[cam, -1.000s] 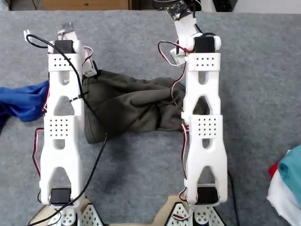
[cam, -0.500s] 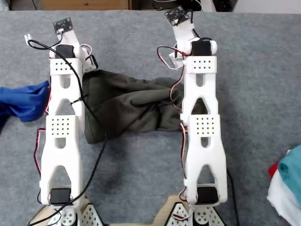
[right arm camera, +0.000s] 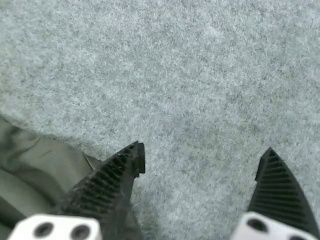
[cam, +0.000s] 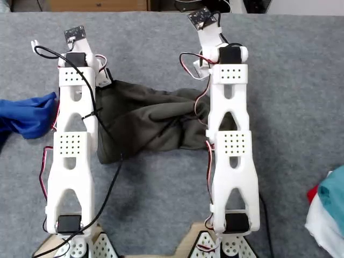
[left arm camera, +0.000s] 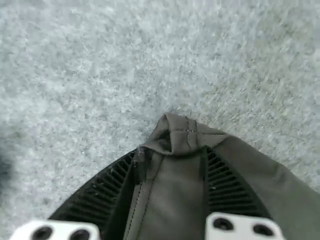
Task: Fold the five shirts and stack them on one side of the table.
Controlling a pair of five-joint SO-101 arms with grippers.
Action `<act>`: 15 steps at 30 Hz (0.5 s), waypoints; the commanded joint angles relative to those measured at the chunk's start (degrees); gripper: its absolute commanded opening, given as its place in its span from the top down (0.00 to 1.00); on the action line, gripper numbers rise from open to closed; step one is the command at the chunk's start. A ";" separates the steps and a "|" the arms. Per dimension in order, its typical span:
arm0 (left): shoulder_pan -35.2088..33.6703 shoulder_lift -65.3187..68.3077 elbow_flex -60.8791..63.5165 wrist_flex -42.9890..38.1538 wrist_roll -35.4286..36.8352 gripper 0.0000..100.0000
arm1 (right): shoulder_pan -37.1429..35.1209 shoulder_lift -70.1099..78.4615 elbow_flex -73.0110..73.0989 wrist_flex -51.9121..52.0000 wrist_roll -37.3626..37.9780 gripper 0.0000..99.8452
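Little changed in half second: left jaws still part open around olive shirt (cam: 145, 107) corner; right jaws wide apart, empty.

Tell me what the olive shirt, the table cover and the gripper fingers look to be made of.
The olive shirt looks like soft matte cotton-type cloth: it creases and shows a stitched hem. The table cover seems grey felt or low carpet, fuzzy and speckled. The gripper fingers look like matte black plastic, ribbed on the inside.
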 commanded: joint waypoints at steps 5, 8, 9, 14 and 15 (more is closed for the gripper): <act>-0.35 1.01 -1.05 -0.70 0.35 0.87 | 0.31 -0.31 -2.59 -1.41 -0.53 0.66; -0.44 2.95 -1.49 -1.05 0.35 0.95 | 0.31 -0.31 -2.59 -1.41 -0.53 0.66; -0.44 3.21 -1.49 -1.05 0.35 0.98 | 0.31 -0.31 -2.59 -1.41 -0.53 0.66; 0.00 1.89 -2.11 -0.62 0.70 0.98 | 0.31 -0.75 -2.95 -0.88 -0.53 0.66; 0.09 1.01 -3.16 0.18 0.70 0.98 | 0.40 -1.10 -3.12 -0.44 -0.53 0.66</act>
